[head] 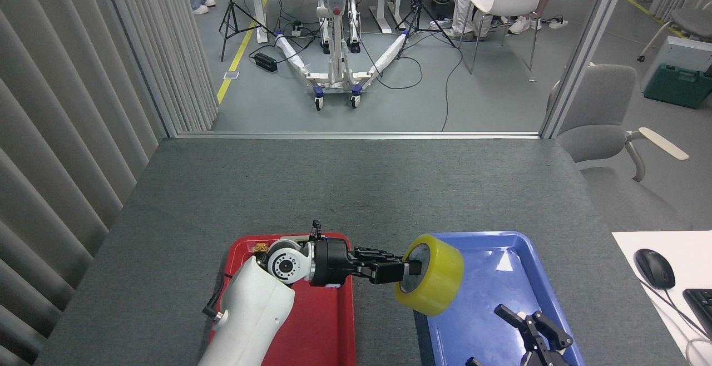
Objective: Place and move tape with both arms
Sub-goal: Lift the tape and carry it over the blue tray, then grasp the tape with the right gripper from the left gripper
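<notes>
No text, brand or number can be read anywhere in the head view. The right gripper (525,335) shows only its black fingers at the bottom edge, w/o any lettering in sight. The left gripper (401,268) is plain black too (no print visible on it). The tape (431,274) has no label on its yellow side or its grey core. On the floor behind there are yellow lines (242,49), but they are just stripes, no words or signs.
</notes>
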You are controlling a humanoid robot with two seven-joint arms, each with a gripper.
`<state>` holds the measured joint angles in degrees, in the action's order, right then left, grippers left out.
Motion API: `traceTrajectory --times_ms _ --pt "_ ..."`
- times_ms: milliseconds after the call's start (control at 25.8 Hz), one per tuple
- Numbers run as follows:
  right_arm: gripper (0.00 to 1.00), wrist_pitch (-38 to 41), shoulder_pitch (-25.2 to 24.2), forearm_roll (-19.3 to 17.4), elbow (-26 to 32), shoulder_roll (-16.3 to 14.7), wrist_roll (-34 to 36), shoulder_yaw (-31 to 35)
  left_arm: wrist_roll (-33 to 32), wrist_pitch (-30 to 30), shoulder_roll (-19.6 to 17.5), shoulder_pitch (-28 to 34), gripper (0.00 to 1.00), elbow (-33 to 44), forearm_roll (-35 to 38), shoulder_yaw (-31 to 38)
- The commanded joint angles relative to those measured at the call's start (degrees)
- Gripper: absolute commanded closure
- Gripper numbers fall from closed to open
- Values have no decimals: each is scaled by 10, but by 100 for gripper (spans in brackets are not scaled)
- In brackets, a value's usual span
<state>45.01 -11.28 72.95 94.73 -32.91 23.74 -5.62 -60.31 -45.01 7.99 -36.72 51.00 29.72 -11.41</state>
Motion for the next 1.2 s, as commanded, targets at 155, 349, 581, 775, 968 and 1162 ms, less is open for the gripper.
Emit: traceTrajectory --times_ms 155,349,581,775,968,1162 --pt "1 -11 35 4 -1 5 -1 -51 0 0 0 4 100 6 3 -17" --pt "1 -62 38 9 -3 10 -2 -54 0 0 0 23 100 22 3 -38" --pt "2 -70 42 19 -7 18 -2 -81 0 0 0 24 100 23 4 -47" --pt "38 -66 39 28 -8 21 -2 -97 0 0 0 24 100 22 4 -55" --pt "78 -73 39 30 -10 21 -4 -100 0 0 0 24 100 23 4 -58" --pt "94 -84 38 47 -10 20 -4 -96 -1 0 0 24 65 24 3 -54"
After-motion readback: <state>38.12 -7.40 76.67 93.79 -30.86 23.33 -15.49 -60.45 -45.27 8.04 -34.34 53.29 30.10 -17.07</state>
